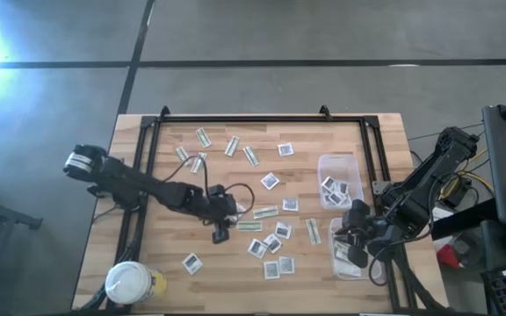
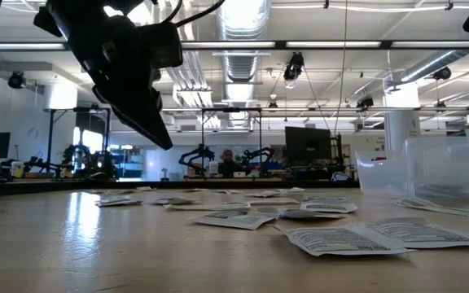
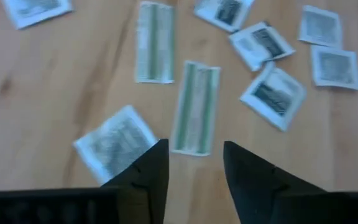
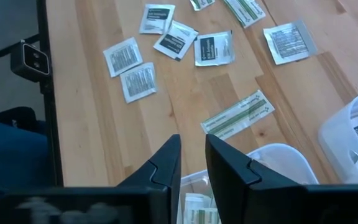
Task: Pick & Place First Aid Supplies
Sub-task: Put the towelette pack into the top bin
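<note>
**Now hovering over flat packets, nothing held**

High view: my left gripper (image 1: 220, 230) hangs mid-table among scattered first aid supplies (image 1: 271, 181); my right gripper (image 1: 356, 248) sits over the near tub (image 1: 334, 230).

Low view: packets lie flat on the table (image 2: 96, 252).

Left wrist view: jaws apart, empty, above a green-and-white strip (image 3: 196, 107). I'd judge it light, thin and floppy; pinch across the narrow middle.

Right wrist view: fingers (image 4: 166, 165) nearly together, empty as far as I can see.

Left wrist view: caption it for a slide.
Left tool open above a green-and-white strip, square white packets scattered around.
</note>
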Motion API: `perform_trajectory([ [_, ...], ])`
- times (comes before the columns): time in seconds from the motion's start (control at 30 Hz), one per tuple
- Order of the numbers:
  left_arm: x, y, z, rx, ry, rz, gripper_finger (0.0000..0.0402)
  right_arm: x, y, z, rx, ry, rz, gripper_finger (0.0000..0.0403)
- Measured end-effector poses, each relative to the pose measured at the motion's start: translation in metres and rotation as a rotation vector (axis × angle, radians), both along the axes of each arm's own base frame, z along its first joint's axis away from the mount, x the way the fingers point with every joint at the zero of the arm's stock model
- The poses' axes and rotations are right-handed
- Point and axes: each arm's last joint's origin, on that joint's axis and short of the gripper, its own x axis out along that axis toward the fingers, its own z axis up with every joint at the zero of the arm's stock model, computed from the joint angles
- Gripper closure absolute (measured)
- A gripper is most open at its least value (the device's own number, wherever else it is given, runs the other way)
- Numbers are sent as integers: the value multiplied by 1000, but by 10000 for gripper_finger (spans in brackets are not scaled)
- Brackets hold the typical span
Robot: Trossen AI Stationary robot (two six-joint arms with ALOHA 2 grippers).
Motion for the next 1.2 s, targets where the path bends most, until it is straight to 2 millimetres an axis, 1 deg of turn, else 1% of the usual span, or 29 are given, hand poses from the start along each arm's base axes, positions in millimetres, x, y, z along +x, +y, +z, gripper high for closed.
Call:
perform_trajectory([
  [0.2,19,-22,14,8,-22,-70,262,0,0,-1,-1,2,-2,340],
  [0.3,29,-29,21,30,8,-95,268,0,0,-1,1,1,-2,344],
  [0.47,40,-37,13,104,146,-80,275,0,0,-1,2,0,-2,341],
  [0.57,45,-38,2,157,227,-66,275,0,0,-1,-2,2,0,337],
  [0.67,46,-37,-9,231,304,-38,275,0,-1,-4,-6,6,-2,333],
  [0.83,48,-36,-18,266,324,25,275,-1,-1,-9,-13,14,-2,328],
  [1.1,51,-34,-19,305,280,106,275,-1,-1,-10,-11,12,-2,336],
  [1.2,53,-35,-24,309,255,113,275,-1,-1,-10,-10,11,-1,340],
])
